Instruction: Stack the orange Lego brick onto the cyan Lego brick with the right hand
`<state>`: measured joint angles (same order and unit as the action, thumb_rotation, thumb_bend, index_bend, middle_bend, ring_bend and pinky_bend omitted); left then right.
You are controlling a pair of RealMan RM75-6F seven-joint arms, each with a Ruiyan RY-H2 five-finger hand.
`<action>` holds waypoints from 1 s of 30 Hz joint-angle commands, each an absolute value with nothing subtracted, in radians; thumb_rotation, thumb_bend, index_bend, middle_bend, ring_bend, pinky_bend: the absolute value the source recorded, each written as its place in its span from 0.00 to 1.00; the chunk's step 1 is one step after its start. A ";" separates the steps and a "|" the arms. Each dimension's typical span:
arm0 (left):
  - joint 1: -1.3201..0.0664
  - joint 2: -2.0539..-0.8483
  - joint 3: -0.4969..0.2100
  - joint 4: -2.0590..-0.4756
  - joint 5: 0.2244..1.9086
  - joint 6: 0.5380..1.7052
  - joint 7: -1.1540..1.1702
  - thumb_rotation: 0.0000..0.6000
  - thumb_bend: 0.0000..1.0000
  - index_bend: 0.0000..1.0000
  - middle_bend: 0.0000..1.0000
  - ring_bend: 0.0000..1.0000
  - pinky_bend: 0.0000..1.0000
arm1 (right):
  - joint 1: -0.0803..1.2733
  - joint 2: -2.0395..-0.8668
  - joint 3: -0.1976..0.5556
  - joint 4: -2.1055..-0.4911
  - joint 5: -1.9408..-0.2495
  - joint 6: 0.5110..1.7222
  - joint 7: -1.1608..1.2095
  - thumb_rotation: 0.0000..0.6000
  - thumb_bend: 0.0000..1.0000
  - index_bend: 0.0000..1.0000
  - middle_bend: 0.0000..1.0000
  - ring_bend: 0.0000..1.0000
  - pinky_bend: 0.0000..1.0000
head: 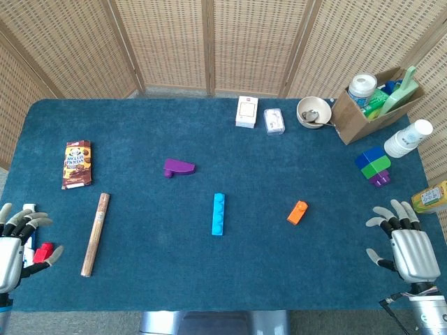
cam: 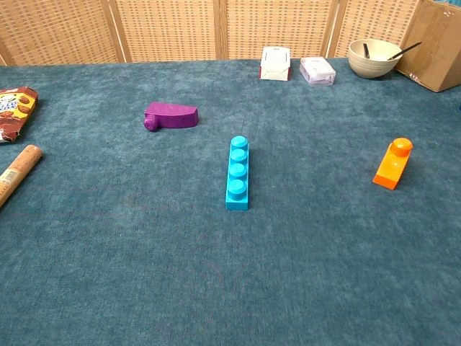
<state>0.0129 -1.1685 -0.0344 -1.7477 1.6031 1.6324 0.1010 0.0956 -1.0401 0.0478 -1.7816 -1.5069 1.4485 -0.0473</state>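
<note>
The orange Lego brick lies on the blue table right of centre. A long cyan Lego brick lies flat near the middle, studs up. My right hand hovers over the table's right front corner, fingers spread, holding nothing, well to the right of the orange brick. At the left front edge my left hand is open too, with a small red piece just beside its fingers. Neither hand shows in the chest view.
A purple piece lies behind the cyan brick. A wooden stick and snack packet are at left. Two small boxes, a bowl, a cardboard box, cups and stacked bricks line the back right.
</note>
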 commanded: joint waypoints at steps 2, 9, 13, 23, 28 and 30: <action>0.013 -1.173 -0.033 -1.743 1.594 1.627 0.099 0.83 0.28 0.36 0.34 0.22 0.01 | 0.095 -1.045 0.048 -1.777 -1.500 1.445 -0.045 1.00 0.18 0.38 0.24 0.04 0.05; 0.023 -1.168 -0.023 -1.738 1.603 1.639 0.089 0.83 0.28 0.36 0.34 0.22 0.01 | 0.093 -1.043 0.041 -1.768 -1.517 1.447 -0.026 1.00 0.18 0.38 0.24 0.04 0.05; 0.030 -1.162 -0.022 -1.737 1.603 1.651 0.078 0.83 0.28 0.36 0.34 0.22 0.01 | 0.091 -1.041 0.042 -1.771 -1.525 1.454 -0.009 1.00 0.18 0.38 0.24 0.04 0.05; 0.025 -1.169 -0.021 -1.729 1.603 1.641 0.071 0.84 0.28 0.36 0.34 0.22 0.01 | 0.144 -1.019 0.058 -1.787 -1.567 1.406 0.016 1.00 0.18 0.38 0.25 0.08 0.05; 0.014 -1.171 -0.023 -1.730 1.610 1.629 0.073 0.84 0.28 0.36 0.35 0.22 0.01 | 0.203 -0.998 0.079 -1.803 -1.572 1.339 -0.010 1.00 0.18 0.38 0.25 0.10 0.09; 0.008 -1.171 -0.024 -1.733 1.614 1.624 0.076 0.84 0.28 0.36 0.35 0.23 0.01 | 0.235 -0.988 0.086 -1.812 -1.559 1.289 -0.035 1.00 0.18 0.35 0.25 0.10 0.09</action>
<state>0.0092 -1.1708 -0.0238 -1.7320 1.6124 1.6253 0.0753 0.2097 -1.0004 0.0760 -1.8016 -1.5672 1.3280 -0.0122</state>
